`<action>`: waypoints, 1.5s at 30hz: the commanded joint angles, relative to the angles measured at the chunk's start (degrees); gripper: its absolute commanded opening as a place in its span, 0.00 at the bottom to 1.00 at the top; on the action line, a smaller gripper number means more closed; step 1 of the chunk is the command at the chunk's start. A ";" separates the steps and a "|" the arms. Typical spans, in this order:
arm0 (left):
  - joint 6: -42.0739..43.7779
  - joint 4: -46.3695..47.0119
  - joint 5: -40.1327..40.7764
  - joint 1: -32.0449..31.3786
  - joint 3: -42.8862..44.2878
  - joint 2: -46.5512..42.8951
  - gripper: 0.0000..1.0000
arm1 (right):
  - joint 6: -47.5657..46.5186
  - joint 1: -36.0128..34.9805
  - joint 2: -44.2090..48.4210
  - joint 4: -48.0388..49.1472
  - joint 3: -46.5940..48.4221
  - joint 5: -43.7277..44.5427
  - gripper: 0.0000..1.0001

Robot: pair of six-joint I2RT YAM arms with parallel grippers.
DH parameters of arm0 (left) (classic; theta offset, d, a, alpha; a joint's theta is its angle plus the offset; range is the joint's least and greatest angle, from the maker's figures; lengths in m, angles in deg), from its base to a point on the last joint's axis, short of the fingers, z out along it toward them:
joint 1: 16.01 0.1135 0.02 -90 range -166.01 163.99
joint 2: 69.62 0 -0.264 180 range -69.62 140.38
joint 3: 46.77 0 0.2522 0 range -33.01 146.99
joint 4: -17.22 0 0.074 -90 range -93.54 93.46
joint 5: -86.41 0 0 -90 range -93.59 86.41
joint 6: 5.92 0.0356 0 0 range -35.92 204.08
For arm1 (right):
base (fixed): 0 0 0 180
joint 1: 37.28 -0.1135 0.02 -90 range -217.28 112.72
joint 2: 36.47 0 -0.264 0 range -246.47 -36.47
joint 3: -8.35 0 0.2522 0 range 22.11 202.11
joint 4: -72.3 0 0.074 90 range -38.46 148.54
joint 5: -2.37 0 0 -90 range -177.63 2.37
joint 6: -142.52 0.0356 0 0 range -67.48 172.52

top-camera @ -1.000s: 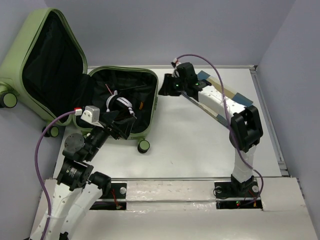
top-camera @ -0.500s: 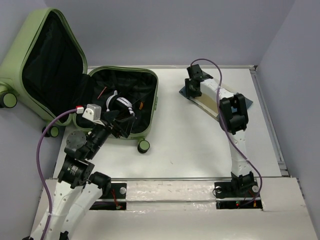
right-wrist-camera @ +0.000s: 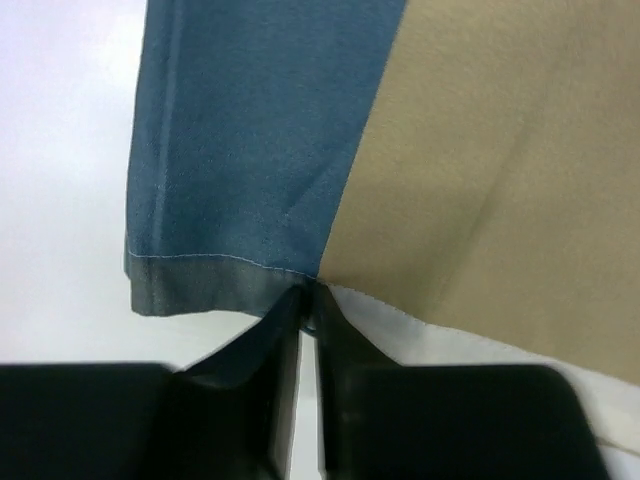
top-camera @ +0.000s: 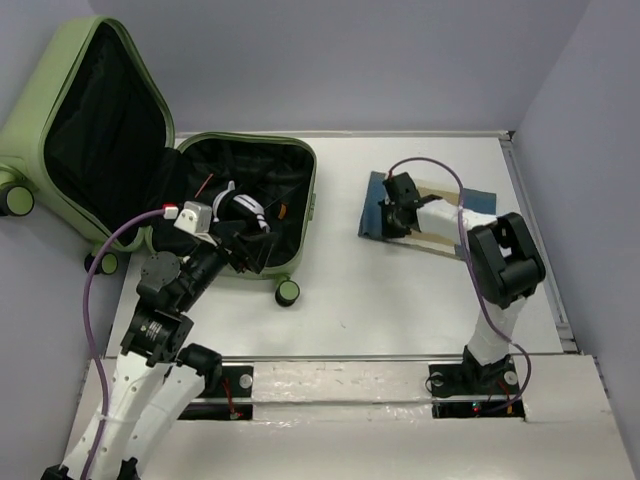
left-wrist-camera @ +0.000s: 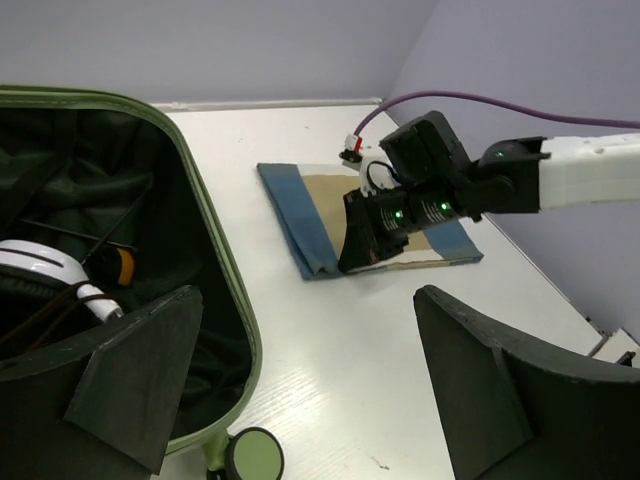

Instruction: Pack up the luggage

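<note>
The luggage (top-camera: 312, 195) is a light olive-green suitcase lying open at the left, its lid (top-camera: 60, 80) leaning back. It shows black lining and holds white headphones (top-camera: 240, 208). A folded blue and tan cloth (top-camera: 373, 200) lies on the table to the right. My right gripper (top-camera: 390, 222) is down on the cloth's left end. In the right wrist view it (right-wrist-camera: 308, 310) is shut on the hem of the cloth (right-wrist-camera: 250, 130). My left gripper (top-camera: 250, 250) hovers over the suitcase's near rim (left-wrist-camera: 215, 250), open and empty (left-wrist-camera: 330, 400).
A green suitcase wheel (left-wrist-camera: 255, 455) sticks out at the near corner below my left gripper. Other wheels (top-camera: 15, 198) sit at the far left. Grey walls close the table at the back and right. A raised rail (top-camera: 535, 240) runs along the right edge.
My right arm has swung from beside the suitcase back to the cloth, come down on its left end and shut on the hem. My left gripper shifted slightly.
</note>
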 commanded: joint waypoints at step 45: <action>-0.94 4.14 28.78 -29.11 26.11 58.74 0.99 | 2.67 37.82 4.04 -1.79 -13.17 -11.87 0.15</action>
